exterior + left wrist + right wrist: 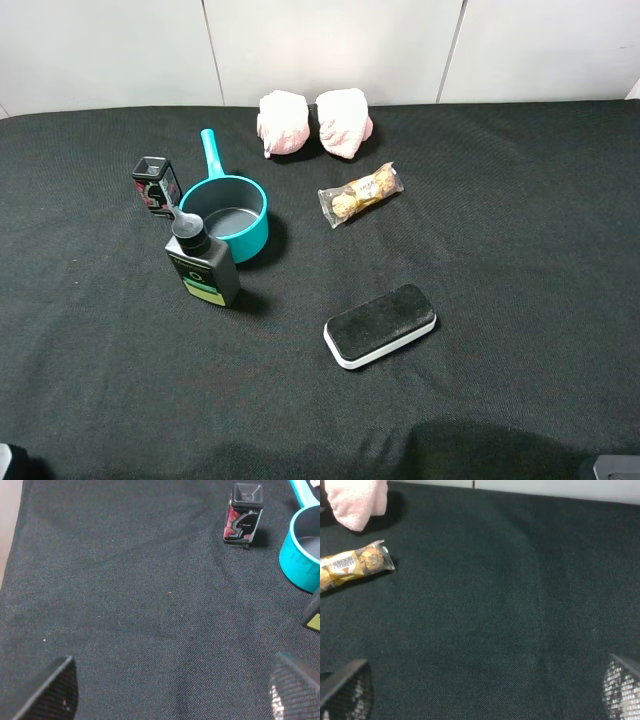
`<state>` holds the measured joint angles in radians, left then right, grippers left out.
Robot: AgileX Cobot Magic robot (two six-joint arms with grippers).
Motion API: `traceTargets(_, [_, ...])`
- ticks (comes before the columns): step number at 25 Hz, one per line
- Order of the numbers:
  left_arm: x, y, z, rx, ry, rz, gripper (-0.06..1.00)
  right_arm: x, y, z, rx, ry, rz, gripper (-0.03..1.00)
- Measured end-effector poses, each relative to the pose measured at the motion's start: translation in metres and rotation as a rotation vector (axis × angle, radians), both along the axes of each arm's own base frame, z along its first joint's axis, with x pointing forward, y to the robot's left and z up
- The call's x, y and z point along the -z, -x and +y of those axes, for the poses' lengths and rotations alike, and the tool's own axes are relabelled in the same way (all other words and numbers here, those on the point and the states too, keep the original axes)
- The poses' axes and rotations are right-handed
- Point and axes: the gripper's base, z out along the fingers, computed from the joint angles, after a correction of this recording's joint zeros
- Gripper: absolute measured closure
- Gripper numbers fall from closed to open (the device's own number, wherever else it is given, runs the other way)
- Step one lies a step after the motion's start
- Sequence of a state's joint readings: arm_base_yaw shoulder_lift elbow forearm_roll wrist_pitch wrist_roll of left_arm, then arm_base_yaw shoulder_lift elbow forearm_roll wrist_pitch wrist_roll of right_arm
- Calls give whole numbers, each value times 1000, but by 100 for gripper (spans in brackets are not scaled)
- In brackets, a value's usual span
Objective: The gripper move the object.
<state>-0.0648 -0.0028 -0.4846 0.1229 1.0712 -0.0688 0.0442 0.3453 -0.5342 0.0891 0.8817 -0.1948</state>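
Board eraser flat on black cloth at five o'clock of teal pan, pan's grey floor bare, clear wrapper holding gold chocolates at its three o'clock, left gripper and right gripper both spread wide, grasping nothing

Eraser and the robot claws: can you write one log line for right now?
eraser: flat on black cloth, untouched | left gripper: open, empty | right gripper: open, empty | move: not yet begun
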Motion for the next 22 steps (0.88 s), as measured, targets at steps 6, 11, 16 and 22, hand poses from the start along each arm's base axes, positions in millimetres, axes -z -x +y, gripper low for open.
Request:
traceTargets(6, [0, 0, 0, 0, 0, 0, 18, -4, -14, 1, -5, 8, 48, 27])
traceTargets(11, [0, 0, 0, 0, 0, 0, 18, -16, -33, 2, -24, 29, 89, 27])
traceTargets(16, [0, 0, 0, 0, 0, 0, 18, -27, -57, 3, -41, 43, 143, 27])
traceTargets(22, [0, 0, 0, 0, 0, 0, 18, -32, -90, 6, -71, 61, 225, 27])
